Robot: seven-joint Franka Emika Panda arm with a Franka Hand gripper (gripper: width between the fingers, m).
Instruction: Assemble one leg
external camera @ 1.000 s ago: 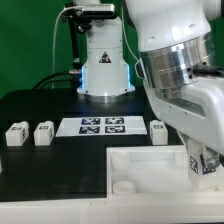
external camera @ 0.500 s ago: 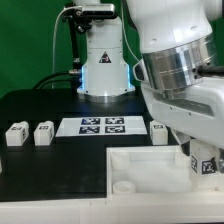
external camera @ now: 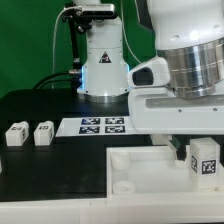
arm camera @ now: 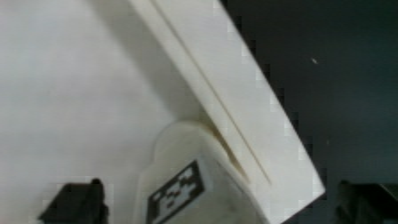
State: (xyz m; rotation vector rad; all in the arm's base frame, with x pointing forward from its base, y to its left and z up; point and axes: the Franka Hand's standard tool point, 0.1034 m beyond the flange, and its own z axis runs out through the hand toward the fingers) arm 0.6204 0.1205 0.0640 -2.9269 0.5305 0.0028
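Poised over the tabletop [external camera: 140, 168] corner with pincer [arm camera: 219, 204] spread apart, fingertips [arm camera: 75, 200] flanking the tagged leg [external camera: 205, 161] without contact. Seemingly touching the rim there.

- No actual words, brand names or numbers readable anywhere, sorry.
- The only signs are a warning triangle on the robot base and black-and-white square tags, with two rows of them printed on the marker board [external camera: 103, 125].
- Two tags each on the far-left leg [external camera: 14, 133] and the second leg [external camera: 43, 131] just beside it.
- Another on the third leg [external camera: 206, 161] at the exterior view's right; it's blurry in the wrist view.
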